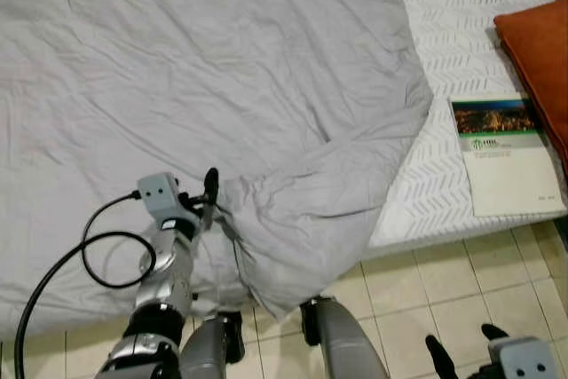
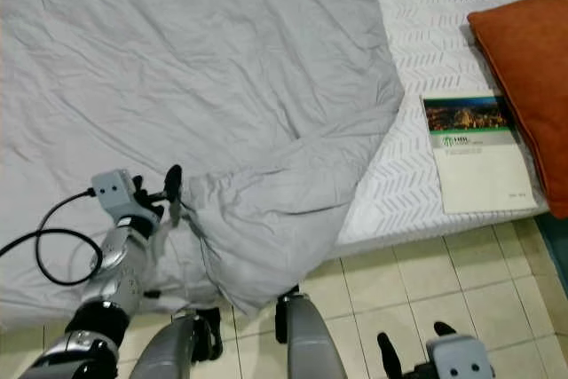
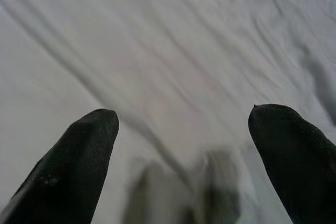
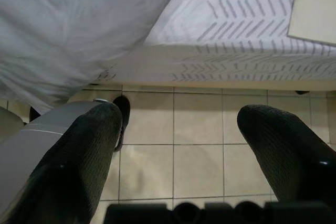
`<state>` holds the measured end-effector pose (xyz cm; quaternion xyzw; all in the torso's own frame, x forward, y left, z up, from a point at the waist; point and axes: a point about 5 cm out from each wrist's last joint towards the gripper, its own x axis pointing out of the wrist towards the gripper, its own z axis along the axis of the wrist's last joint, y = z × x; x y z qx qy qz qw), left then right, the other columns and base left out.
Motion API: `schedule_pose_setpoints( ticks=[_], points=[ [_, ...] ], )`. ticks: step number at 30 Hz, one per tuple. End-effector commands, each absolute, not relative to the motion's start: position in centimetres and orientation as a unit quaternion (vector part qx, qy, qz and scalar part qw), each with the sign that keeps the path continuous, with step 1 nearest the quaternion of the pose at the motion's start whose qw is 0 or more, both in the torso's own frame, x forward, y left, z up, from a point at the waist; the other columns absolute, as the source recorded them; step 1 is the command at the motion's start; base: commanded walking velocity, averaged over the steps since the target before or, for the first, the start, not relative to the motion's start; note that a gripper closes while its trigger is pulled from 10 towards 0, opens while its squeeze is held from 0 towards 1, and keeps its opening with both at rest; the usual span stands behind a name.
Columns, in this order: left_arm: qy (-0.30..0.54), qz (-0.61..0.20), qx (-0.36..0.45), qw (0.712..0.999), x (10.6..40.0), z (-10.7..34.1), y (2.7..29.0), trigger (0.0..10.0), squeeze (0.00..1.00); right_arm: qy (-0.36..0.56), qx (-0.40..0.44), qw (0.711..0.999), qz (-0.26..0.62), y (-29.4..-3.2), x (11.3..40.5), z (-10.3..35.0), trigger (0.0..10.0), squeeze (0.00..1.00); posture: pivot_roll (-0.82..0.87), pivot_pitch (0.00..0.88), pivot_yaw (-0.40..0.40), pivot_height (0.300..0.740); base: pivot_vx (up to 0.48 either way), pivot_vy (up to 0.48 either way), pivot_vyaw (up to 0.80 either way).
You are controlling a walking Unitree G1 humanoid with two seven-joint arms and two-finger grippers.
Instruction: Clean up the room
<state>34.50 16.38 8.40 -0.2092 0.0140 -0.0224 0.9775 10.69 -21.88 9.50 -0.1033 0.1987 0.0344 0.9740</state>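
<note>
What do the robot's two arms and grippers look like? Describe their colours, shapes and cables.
The left arm is jointed silver metal with black bands, and a looping black cable runs to its grey box-shaped wrist camera. The left gripper and right gripper each have two long, rounded, textured black fingers.

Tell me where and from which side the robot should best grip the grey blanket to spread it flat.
Probably the bunched corner of the blanket hanging over the bed's near edge. The folds there give loose cloth to pinch, while the rest lies flat. Come from the robot's side, over the floor. The left end effector, open, hovers beside that corner; the right end effector is held higher.
</note>
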Motion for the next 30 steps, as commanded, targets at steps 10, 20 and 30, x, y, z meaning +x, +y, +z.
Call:
schedule_pose_setpoints(
  ticks=[10, 20, 30],
  points=[
    [0.054, -0.06, -0.286, 0.955, 34.2, 6.9, 13.7, 10.0, 0.0, 0.222, -0.104, 0.969, 0.032, -21.7, 9.3, 9.2, 10.0, 0.0, -0.42, 0.576, -0.085, 0.74, 0.0, 0.0, 0.0],
    [0.208, -0.08, -0.256, 0.941, 31.4, 1.8, 12.0, 10.0, 0.0, 0.222, -0.098, 0.97, 0.03, -21.2, 9.4, 9.1, 10.0, 0.0, -0.41, 0.579, -0.073, 0.74, 0.0, 0.0, 0.0],
    [0.186, -0.063, -0.234, 0.952, 32.7, 3.0, 12.9, 0.0, 0.0, 0.221, -0.099, 0.97, 0.026, -21.0, 9.3, 9.0, 10.0, 0.0, -0.41, 0.555, -0.055, 0.74, 0.0, 0.0, 0.0]
  ],
)
